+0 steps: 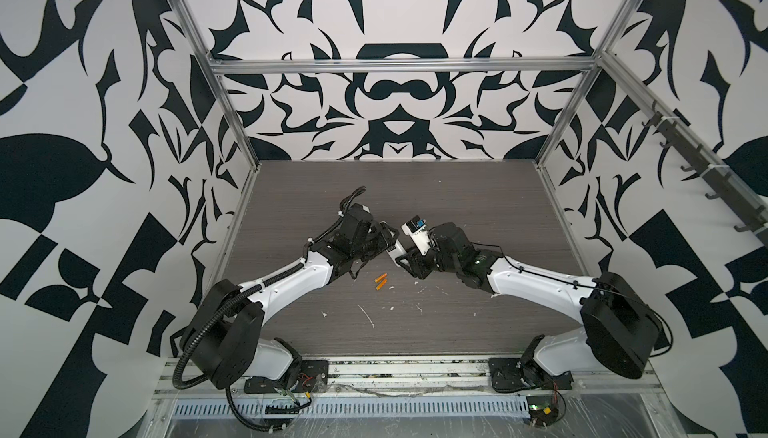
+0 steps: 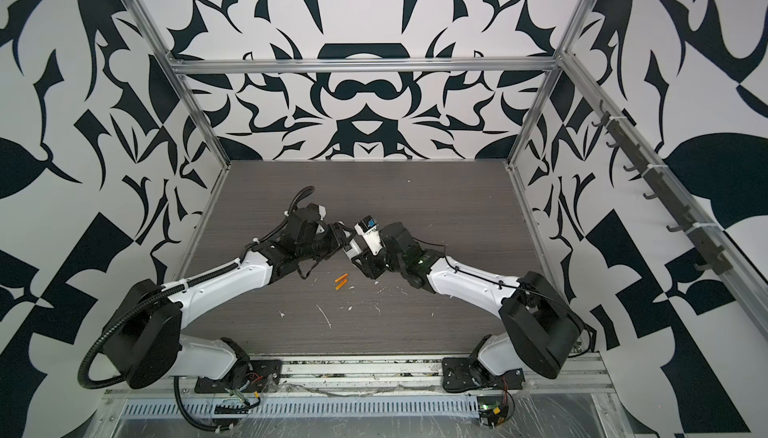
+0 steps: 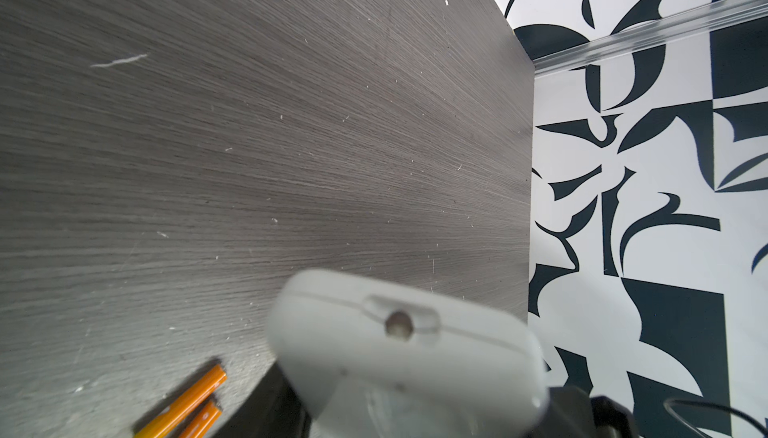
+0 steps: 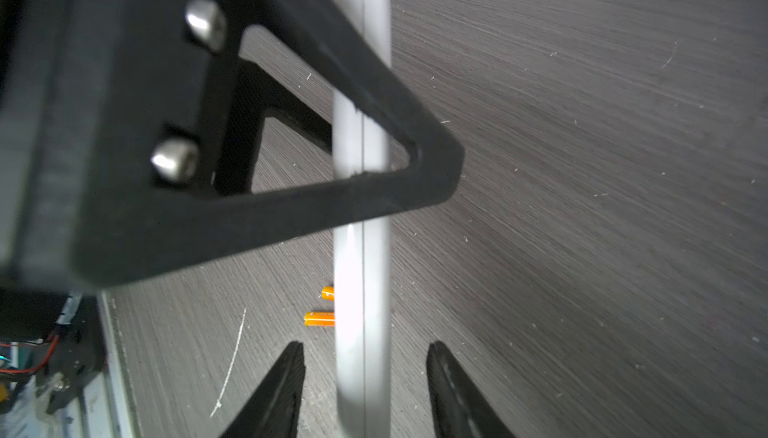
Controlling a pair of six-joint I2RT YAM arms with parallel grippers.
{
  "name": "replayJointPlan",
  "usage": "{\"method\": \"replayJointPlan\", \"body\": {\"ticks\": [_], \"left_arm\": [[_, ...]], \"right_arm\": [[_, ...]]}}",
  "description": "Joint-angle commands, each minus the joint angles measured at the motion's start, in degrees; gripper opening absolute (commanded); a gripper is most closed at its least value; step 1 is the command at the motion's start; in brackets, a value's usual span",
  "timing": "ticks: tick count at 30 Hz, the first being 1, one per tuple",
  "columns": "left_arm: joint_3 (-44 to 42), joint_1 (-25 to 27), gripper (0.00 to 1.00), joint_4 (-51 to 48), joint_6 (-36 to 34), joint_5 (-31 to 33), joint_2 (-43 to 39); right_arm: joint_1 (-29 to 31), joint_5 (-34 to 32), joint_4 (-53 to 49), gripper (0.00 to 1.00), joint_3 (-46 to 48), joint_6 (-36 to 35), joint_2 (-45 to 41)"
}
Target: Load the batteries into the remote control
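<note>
The remote control hangs above the middle of the grey desk, lifted clear of it, between the two arms in both top views. The left gripper holds it: the right wrist view shows one black left finger crossing the remote's white edge. The right gripper straddles that same edge, fingers parted with a gap on each side, not touching. The batteries lie side by side on the desk, just nearer the arm bases than the remote, among white flecks.
</note>
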State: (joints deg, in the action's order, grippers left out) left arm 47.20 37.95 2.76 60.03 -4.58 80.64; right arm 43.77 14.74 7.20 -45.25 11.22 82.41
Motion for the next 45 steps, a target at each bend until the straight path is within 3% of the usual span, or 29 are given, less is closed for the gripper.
{"method": "replayJointPlan", "body": {"ticks": [1,11,13,15,19,24,28,36,41,45], "left_arm": [[0.6,0.2,0.09,1.5,0.4,-0.8,-0.2],[0.9,0.3,0.10,2.1,0.5,-1.4,0.7],[0.8,0.3,0.14,2.2,0.4,-1.4,0.6],[0.5,0.3,0.27,2.7,0.4,-1.6,0.5],[-0.7,0.3,0.65,4.6,0.2,-2.7,0.0],[-2.1,0.2,0.95,5.0,-4.0,-3.7,-2.8],[-4.4,-0.3,0.99,8.3,-7.8,-7.9,-7.1],[-8.1,-2.4,0.99,6.7,-15.1,-11.9,-20.2],[-9.9,-2.4,0.99,6.5,-21.9,-15.0,-26.3],[-10.6,-2.4,0.99,6.6,-23.7,-16.9,-28.4]], "right_arm": [[0.4,-0.3,2.2,0.45,-2.6,-0.6,0.2],[0.4,0.2,2.2,0.21,-2.7,-0.7,0.6],[0.4,0.3,2.1,0.15,-2.7,-0.8,0.6],[0.3,0.2,1.9,0.10,-2.7,-0.7,0.5],[0.4,-0.5,1.0,0.03,-2.7,-0.7,-0.3],[0.1,0.3,1.1,0.00,-1.7,-0.9,-2.6],[-0.7,3.8,2.1,0.00,-0.3,-0.3,-5.6],[-3.1,12.3,3.9,0.00,2.3,-0.3,-9.8],[-7.0,25.3,7.6,0.00,3.1,2.2,-10.0],[-9.3,29.8,8.0,0.00,3.5,3.0,-12.9]]}}
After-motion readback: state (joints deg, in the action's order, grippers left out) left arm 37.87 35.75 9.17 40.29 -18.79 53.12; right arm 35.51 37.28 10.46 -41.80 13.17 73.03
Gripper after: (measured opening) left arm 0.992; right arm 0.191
